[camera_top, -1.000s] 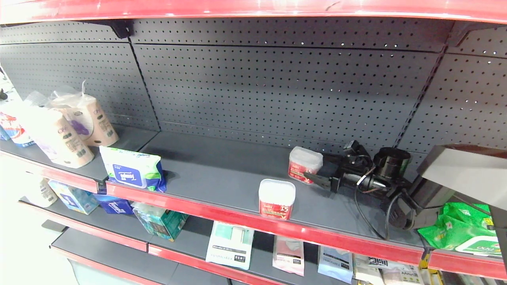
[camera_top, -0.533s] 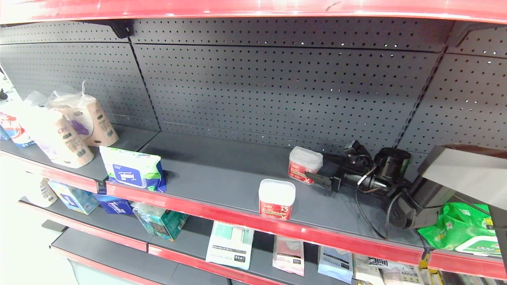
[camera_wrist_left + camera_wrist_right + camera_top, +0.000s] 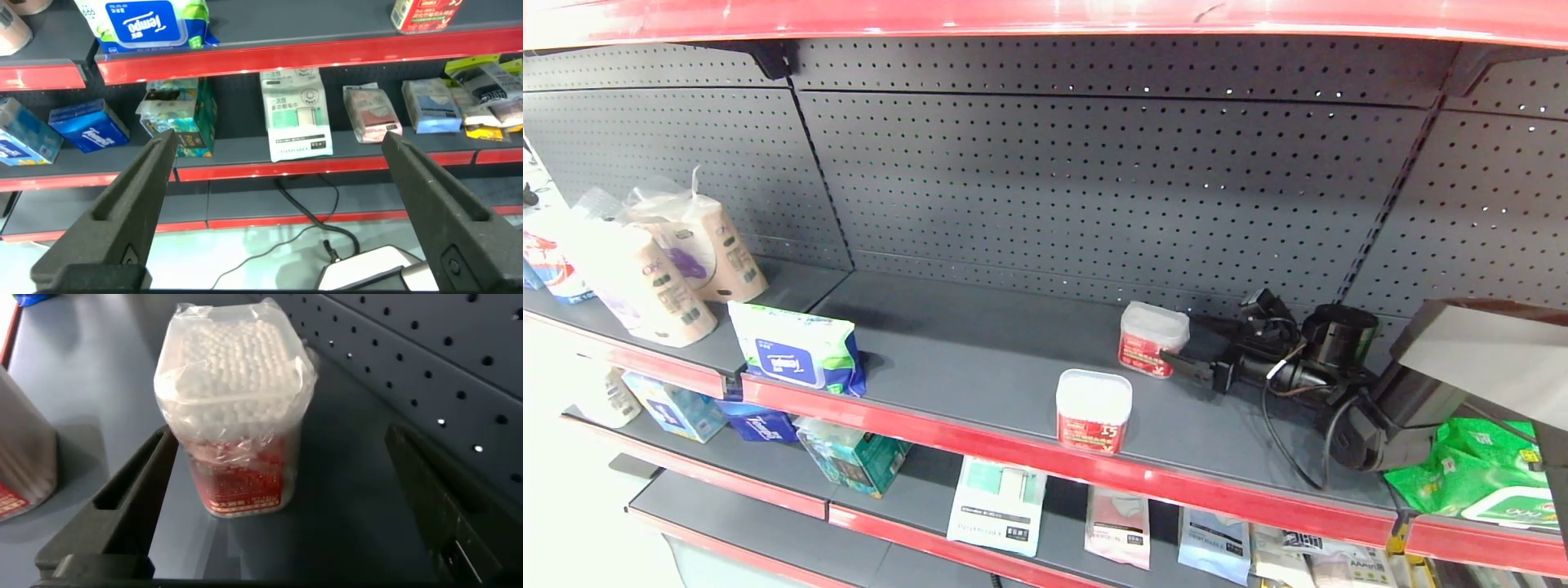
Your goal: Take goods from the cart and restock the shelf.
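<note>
Grey perforated back panels (image 3: pixel 1094 180) are rising behind the shelf (image 3: pixel 980 359), and its red front edge (image 3: pixel 1013 445) is running from left to right. On the right, the right gripper (image 3: pixel 1186 358) is lying low over the shelf board, jaws spread wide and pointing left at the far cotton-swab box (image 3: pixel 1152 338). That box is standing upright near the back panels, right at the fingertips, with bare board showing between it and each finger. A second cotton-swab box (image 3: pixel 1094 410) is standing nearer the front edge, a little to the left. Farther left, a wet-wipes pack (image 3: pixel 796 347) is leaning at the edge, near two wrapped rolls (image 3: pixel 645 278). The left gripper (image 3: pixel 278 137) is hanging with jaws wide apart, facing the lower shelves (image 3: pixel 245 169).
</note>
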Available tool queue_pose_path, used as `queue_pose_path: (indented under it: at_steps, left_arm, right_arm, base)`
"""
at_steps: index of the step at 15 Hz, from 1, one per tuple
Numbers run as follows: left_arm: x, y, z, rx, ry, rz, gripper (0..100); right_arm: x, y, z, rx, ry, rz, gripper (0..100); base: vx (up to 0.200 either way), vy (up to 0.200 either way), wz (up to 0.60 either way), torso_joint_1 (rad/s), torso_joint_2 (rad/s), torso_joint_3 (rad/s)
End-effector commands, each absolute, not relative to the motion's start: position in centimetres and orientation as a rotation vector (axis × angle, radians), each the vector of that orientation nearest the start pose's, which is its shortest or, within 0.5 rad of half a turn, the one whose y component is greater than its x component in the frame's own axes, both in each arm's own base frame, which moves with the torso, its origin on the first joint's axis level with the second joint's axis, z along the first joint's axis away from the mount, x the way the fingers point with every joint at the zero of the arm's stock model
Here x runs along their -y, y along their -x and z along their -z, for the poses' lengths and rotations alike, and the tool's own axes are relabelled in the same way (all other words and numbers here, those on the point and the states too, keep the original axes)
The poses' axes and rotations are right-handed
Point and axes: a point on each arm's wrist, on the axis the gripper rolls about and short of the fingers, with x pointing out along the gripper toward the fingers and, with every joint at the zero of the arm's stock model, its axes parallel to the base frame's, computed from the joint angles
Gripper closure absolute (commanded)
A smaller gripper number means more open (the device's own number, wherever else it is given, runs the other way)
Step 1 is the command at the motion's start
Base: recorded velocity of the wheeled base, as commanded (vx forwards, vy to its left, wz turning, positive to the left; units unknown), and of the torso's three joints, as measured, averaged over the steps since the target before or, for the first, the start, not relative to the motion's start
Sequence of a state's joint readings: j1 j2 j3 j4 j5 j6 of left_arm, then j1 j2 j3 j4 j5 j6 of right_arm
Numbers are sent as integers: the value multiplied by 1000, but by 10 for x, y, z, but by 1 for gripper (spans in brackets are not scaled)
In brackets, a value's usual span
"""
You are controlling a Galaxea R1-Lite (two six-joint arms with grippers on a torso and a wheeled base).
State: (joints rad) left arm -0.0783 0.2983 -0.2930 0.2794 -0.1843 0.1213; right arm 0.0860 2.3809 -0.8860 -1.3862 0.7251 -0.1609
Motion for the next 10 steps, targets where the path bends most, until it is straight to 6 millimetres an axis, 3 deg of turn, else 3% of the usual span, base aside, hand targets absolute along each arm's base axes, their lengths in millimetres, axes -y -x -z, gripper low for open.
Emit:
queue_pose_path:
  at_steps: [1,10]
  left_arm:
    - [3,14,-134,-271,-104,278,0]
    - [3,14,-134,-270,-105,277,0]
  right_arm:
    - [-48,-400,-27,-41,117,-814,0]
    - [-46,-400,-27,-42,117,-799,0]
  base:
    - [0,0,0,0,0,0]
    - [0,0,0,0,0,0]
